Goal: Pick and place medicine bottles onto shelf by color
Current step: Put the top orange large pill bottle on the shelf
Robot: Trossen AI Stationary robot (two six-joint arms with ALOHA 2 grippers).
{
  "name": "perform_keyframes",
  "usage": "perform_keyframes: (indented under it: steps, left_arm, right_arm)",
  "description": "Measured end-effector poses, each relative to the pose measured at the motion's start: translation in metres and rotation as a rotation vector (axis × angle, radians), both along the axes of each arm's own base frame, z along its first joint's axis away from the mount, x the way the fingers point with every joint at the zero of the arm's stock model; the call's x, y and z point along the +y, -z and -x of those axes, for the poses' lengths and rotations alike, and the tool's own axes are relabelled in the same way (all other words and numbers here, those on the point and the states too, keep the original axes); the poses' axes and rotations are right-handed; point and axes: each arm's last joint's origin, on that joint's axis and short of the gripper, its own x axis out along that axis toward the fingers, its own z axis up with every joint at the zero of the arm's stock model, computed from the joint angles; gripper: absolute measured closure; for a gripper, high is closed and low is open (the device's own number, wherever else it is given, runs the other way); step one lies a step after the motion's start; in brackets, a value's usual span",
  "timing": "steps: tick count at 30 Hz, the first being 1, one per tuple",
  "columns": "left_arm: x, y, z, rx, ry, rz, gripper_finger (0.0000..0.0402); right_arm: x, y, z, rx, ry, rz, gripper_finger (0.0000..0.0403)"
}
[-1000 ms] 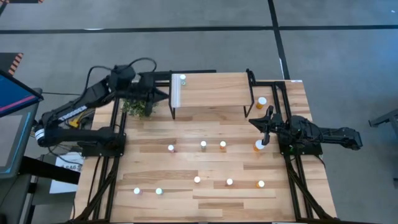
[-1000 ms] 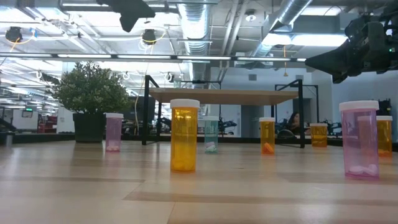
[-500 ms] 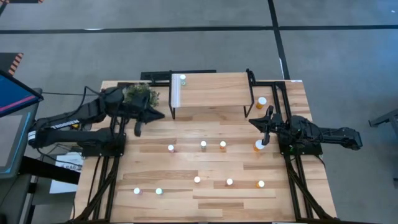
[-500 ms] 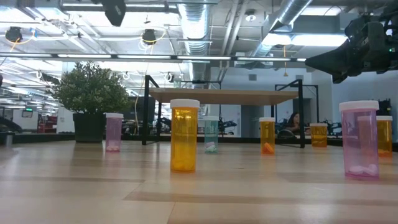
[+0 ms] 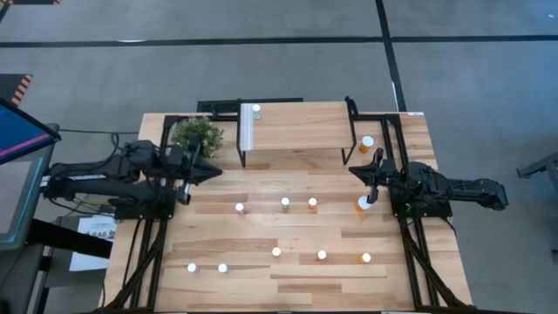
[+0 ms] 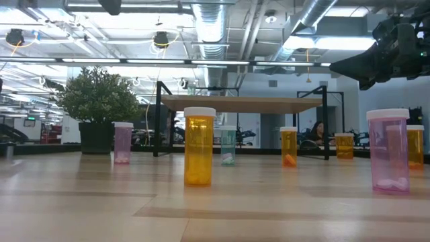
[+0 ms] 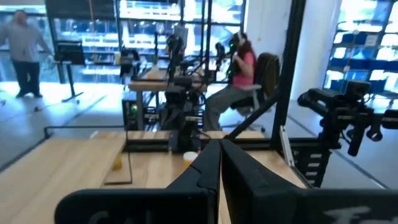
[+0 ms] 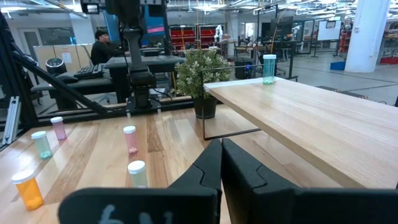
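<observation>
The shelf (image 5: 296, 126) stands at the table's far middle on black legs, and one green bottle (image 5: 256, 111) stands upright on its left end. The other medicine bottles stand upright on the tabletop: a row (image 5: 285, 203) in the middle, several (image 5: 322, 255) nearer the front, one orange (image 5: 367, 141) by the shelf's right legs. My left gripper (image 5: 215, 171) is shut and empty, level, near the plant. My right gripper (image 5: 352, 170) is shut and empty, level, near the right edge beside an orange bottle (image 5: 363, 203).
A green potted plant (image 5: 196, 133) stands left of the shelf, just beyond my left gripper. Black frame rails run along both table sides. In the low view a large orange bottle (image 6: 199, 146) and a pink one (image 6: 388, 151) stand nearest the front edge. People sit in the room beyond.
My left gripper has drawn back from the shelf's left end, over the plant, toward the table's near and left edges, and now lies level beside the plant. The green bottle has stayed on the shelf. My right arm has kept still.
</observation>
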Motion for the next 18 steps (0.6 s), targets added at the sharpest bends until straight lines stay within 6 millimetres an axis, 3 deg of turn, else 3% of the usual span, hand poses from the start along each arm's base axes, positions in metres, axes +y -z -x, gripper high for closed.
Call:
perform_keyframes:
  steps: [10, 18]
  left_arm:
    - [0.001, 0.027, -0.012, -0.029, 0.007, -0.002, 0.0401]
    - [0.001, 0.032, -0.022, -0.003, 0.003, -0.05, 0.0401]
  right_arm:
    - [0.0, 0.0, 0.0, 0.0, 0.0, 0.0, 0.037]
    - [0.0, 0.0, 0.0, 0.0, 0.0, 0.0, 0.037]
